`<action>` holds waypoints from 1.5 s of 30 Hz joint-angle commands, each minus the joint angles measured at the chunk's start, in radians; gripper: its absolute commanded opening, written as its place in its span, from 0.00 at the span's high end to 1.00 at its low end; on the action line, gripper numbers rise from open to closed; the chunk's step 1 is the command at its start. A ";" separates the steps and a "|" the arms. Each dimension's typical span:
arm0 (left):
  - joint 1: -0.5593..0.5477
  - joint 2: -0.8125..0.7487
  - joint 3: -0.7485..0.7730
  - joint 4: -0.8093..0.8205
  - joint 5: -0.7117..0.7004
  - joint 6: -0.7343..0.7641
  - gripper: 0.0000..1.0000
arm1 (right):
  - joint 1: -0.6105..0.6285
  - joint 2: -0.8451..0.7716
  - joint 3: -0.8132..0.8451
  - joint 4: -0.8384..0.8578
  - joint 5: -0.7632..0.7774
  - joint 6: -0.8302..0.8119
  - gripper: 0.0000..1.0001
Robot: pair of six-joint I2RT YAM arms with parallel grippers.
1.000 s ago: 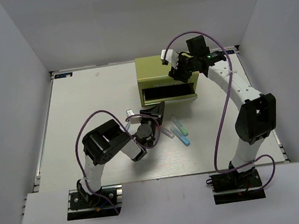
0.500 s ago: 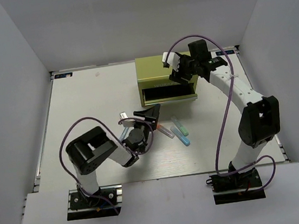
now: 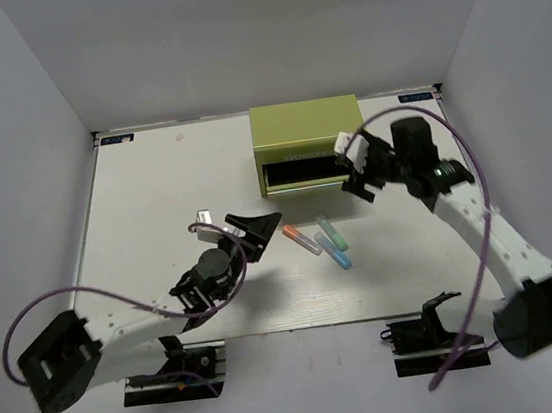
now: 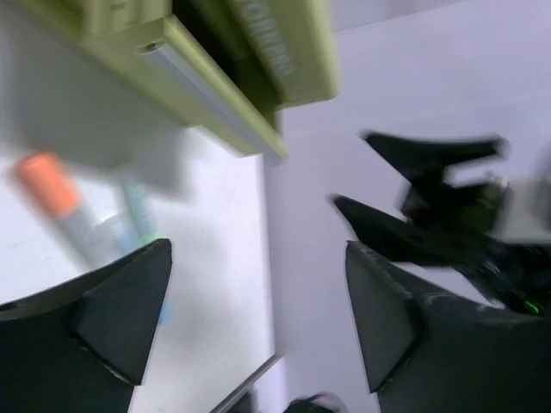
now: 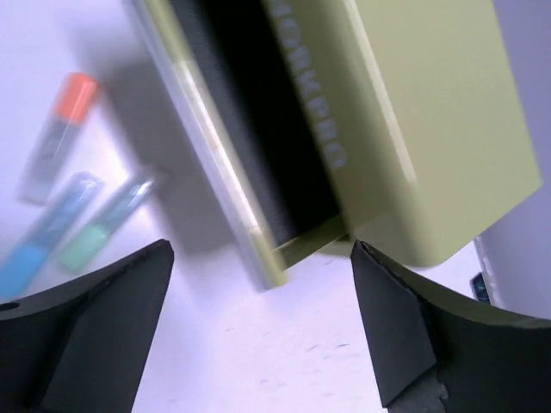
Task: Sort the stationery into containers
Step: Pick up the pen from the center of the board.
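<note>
Olive chest (image 3: 304, 122) drawer (image 3: 302, 171) ajar | pens (image 3: 332, 232) near its front edge | left fingers (image 4: 120, 301) and right fingers (image 5: 95, 301) apart, empty

The left arm (image 3: 120, 331) is stretched out low from the near left, reaching far and rightward toward the middle of the scene. The left gripper (image 3: 230, 222) is held with its jaws spread wide and nothing between them; in the left wrist view its dark fingers (image 4: 120, 301) are seen well apart. The right arm (image 3: 491, 230) is bent upward from the near right and leaned far and leftward. The right gripper (image 3: 355, 167) is likewise held wide apart and empty, its fingers (image 5: 95, 310) being set at opposite sides of the right wrist view.
</note>
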 commanded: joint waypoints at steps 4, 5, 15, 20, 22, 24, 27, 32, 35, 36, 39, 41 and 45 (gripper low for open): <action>0.018 -0.326 0.110 -0.817 -0.074 0.165 0.09 | 0.011 -0.291 -0.305 -0.022 -0.250 0.154 0.52; 0.018 -0.345 0.133 -0.888 -0.086 0.189 0.15 | 0.010 -0.303 -0.325 -0.031 -0.247 0.194 0.64; 0.018 -0.348 0.289 -1.268 -0.107 0.313 0.51 | 0.070 -0.210 -0.480 0.167 -0.081 0.412 0.66; 0.018 -0.338 0.289 -1.290 -0.067 0.337 0.22 | 0.113 -0.144 -0.543 0.291 0.041 0.483 0.60; 0.018 -0.338 0.289 -1.301 -0.067 0.337 0.21 | 0.128 -0.118 -0.554 0.361 0.089 0.524 0.58; 0.018 -0.338 0.289 -1.301 -0.067 0.337 0.21 | 0.146 -0.105 -0.572 0.411 0.126 0.546 0.57; 0.018 -0.347 0.280 -1.291 -0.076 0.337 0.21 | 0.174 -0.073 -0.590 0.478 0.193 0.569 0.57; 0.018 -0.329 0.280 -1.281 -0.076 0.337 0.21 | 0.205 -0.029 -0.597 0.569 0.259 0.607 0.50; 0.018 -0.309 0.289 -1.281 -0.085 0.337 0.21 | 0.212 0.008 -0.591 0.587 0.279 0.610 0.49; 0.018 -0.309 0.299 -1.281 -0.085 0.337 0.20 | 0.215 0.024 -0.586 0.589 0.279 0.613 0.47; 0.018 -0.299 0.299 -1.281 -0.085 0.337 0.20 | 0.217 0.057 -0.577 0.601 0.285 0.624 0.47; 0.018 -0.299 0.299 -1.281 -0.085 0.350 0.19 | 0.223 0.074 -0.565 0.607 0.292 0.627 0.47; 0.018 -0.321 0.288 -1.214 -0.062 0.393 0.18 | 0.219 0.119 -0.546 0.615 0.311 0.618 0.47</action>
